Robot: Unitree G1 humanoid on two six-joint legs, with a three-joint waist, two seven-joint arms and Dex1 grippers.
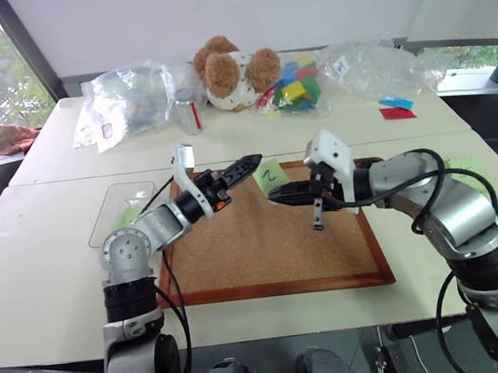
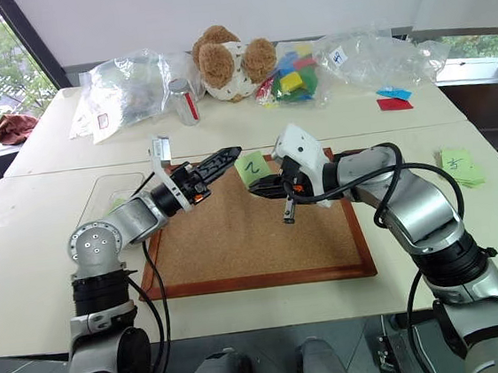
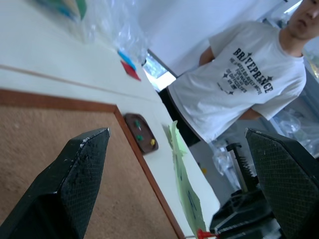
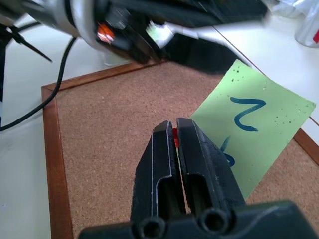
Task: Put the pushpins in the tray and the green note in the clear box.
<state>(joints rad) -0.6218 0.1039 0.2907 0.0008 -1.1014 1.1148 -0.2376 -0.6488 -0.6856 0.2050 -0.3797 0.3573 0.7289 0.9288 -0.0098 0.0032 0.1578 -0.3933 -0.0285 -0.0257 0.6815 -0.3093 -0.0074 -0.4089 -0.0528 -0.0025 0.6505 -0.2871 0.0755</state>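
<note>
Over the far part of the cork board (image 1: 264,247), my right gripper (image 1: 274,198) is shut on a red pushpin (image 4: 175,137). The green note (image 1: 268,175), marked in dark ink, hangs on that pin, lifted off the board. My left gripper (image 1: 251,163) is open, its fingers (image 3: 75,174) spread wide, and points at the note from the left, close to it without touching. The tray (image 3: 140,133), small and dark brown, lies just past the board's corner and holds two green pushpins and a yellowish one (image 3: 151,142). The clear box (image 1: 108,201) stands left of the board.
A stack of green notes (image 2: 461,167) lies on the table to the right. At the back are a teddy bear (image 1: 233,72), a metal can (image 1: 188,114) and crinkled plastic bags (image 1: 128,97). A person in a white T-shirt (image 3: 239,89) stands beyond the table's right end.
</note>
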